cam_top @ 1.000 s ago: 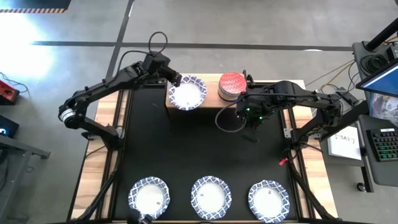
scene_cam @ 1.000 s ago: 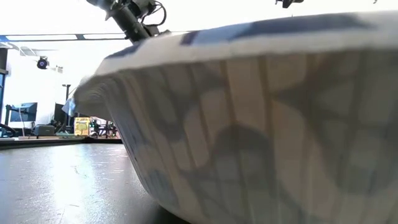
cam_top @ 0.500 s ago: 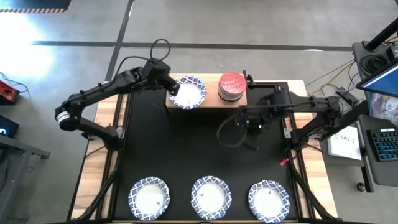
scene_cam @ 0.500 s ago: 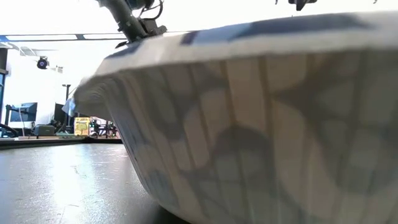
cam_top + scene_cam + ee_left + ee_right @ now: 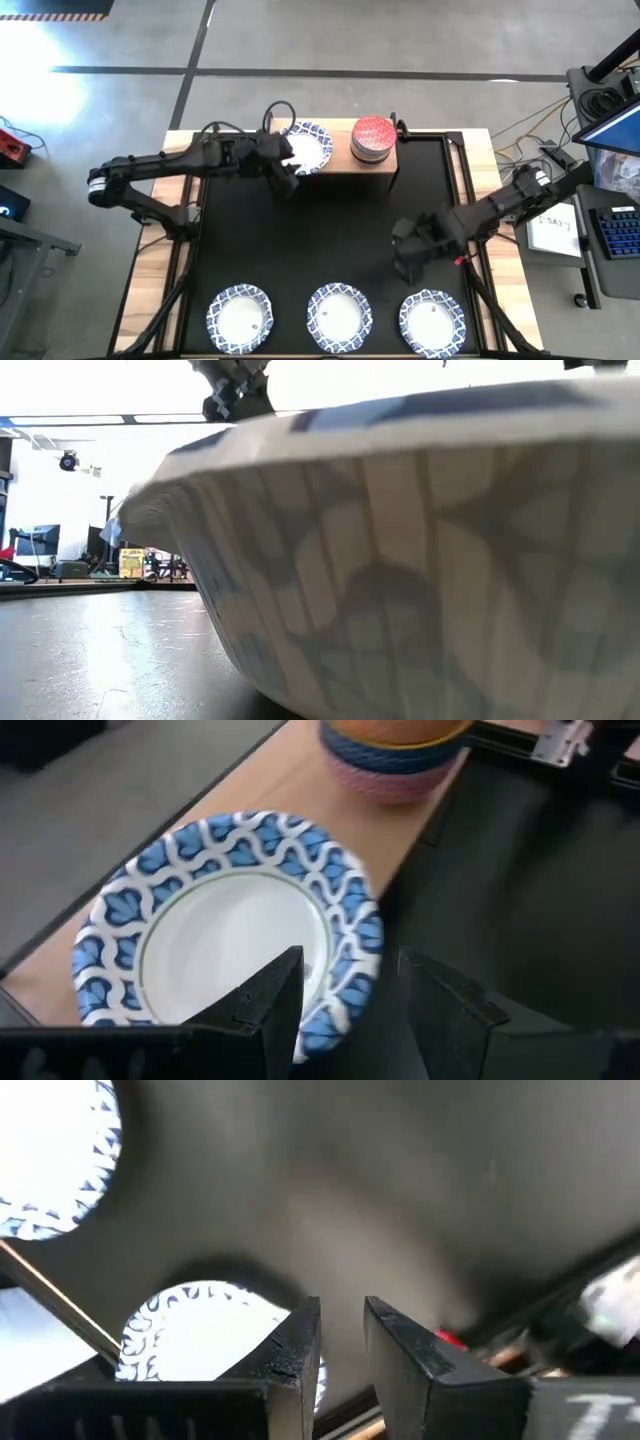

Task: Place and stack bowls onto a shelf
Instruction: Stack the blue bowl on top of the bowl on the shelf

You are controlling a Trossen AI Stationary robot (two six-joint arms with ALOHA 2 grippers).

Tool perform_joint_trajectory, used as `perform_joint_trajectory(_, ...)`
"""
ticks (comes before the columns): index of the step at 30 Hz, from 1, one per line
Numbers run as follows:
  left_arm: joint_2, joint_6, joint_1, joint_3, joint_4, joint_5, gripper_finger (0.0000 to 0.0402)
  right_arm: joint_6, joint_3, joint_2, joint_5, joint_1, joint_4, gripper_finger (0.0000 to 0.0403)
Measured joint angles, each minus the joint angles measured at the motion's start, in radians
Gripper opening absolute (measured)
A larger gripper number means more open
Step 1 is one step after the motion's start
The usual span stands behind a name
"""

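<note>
Fingers of the right gripper (image 5: 340,1355) are standing apart with only a narrow gap between them and nothing in it, hanging over the black mat just short of the nearest row, where three wide white bowls with blue-patterned rims are sitting along the tabletop's (image 5: 505,270) front edge: one at the right (image 5: 432,322), one in the middle (image 5: 339,315) and one at the left (image 5: 240,317). Judging by the thin fluted wall filling the low view, these bowls look like light, stiff paper or thin plastic, so they are probably weighing little, sliding easily on the mat and crumpling under a hard squeeze; pinching the rim, one finger inside and one outside, seems the sensible hold. Farther back, the left gripper (image 5: 345,1005) is hovering with its fingers open and empty, just beside the near edge of the small light-wood shelf (image 5: 335,165). On that shelf a fourth blue-rimmed white bowl (image 5: 305,148) is resting at the left, and beside it, apart from it, the smaller bowls are standing nested in one stack with the red one (image 5: 373,137) on top.
</note>
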Motion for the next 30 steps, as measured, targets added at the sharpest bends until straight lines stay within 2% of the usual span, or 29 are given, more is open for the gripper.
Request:
perform_joint_trajectory(6,-0.008,0.026,-0.079,0.0,0.0,-0.08,0.0149,0.25,-0.109,0.001,-0.064,0.123,0.212,0.0104)
perform_joint_trajectory(11,-0.008,0.027,-0.096,0.0,-0.001,-0.092,0.0149,0.408,-0.181,0.021,-0.071,0.182,0.409,0.0136)
perform_joint_trajectory(15,-0.008,0.032,-0.105,0.0,-0.004,-0.092,0.0149,0.523,-0.206,0.052,-0.071,0.204,0.433,0.0154)
perform_joint_trajectory(23,-0.008,0.026,-0.117,-0.003,-0.036,-0.092,0.0149,0.614,-0.206,0.124,-0.072,0.215,0.492,0.0166)
perform_joint_trajectory(30,-0.008,0.029,-0.153,-0.003,-0.037,-0.092,0.0149,0.616,-0.2,0.207,-0.116,0.236,0.554,0.0167)
